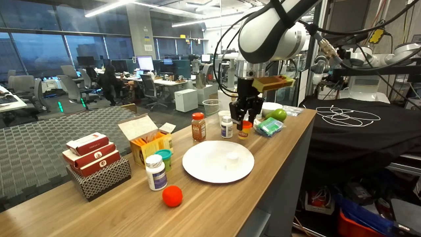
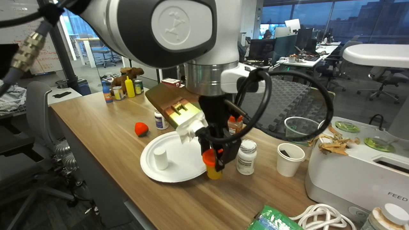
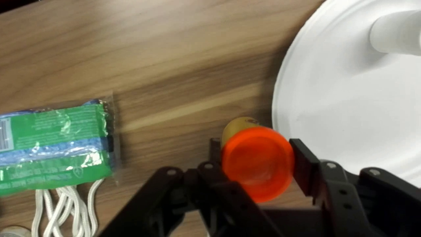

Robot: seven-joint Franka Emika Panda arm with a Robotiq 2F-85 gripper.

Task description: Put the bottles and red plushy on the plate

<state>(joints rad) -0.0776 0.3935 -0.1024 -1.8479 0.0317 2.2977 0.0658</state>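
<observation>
My gripper [image 1: 246, 124] has its two fingers against both sides of an orange-capped bottle [image 2: 214, 172], shown from above in the wrist view [image 3: 258, 164]. That bottle appears upright beside the white plate [image 1: 210, 164]. A small white bottle [image 1: 232, 159] stands on the plate. A white bottle [image 1: 227, 127] and a reddish-brown, red-capped bottle [image 1: 198, 129] stand behind the plate. A white, purple-labelled bottle [image 1: 156, 174] and a teal-capped bottle [image 1: 166, 159] stand at its other side. The red plushy [image 1: 172, 196] lies on the table; it also shows in an exterior view [image 2: 141, 129].
A yellow open box [image 1: 149, 144] and stacked red-and-white boxes [image 1: 93, 154] stand along the far edge. A green packet [image 3: 56, 144] and white rope [image 3: 65, 210] lie near the gripper. A paper cup [image 2: 289, 159] and a white machine [image 2: 354, 169] stand close by.
</observation>
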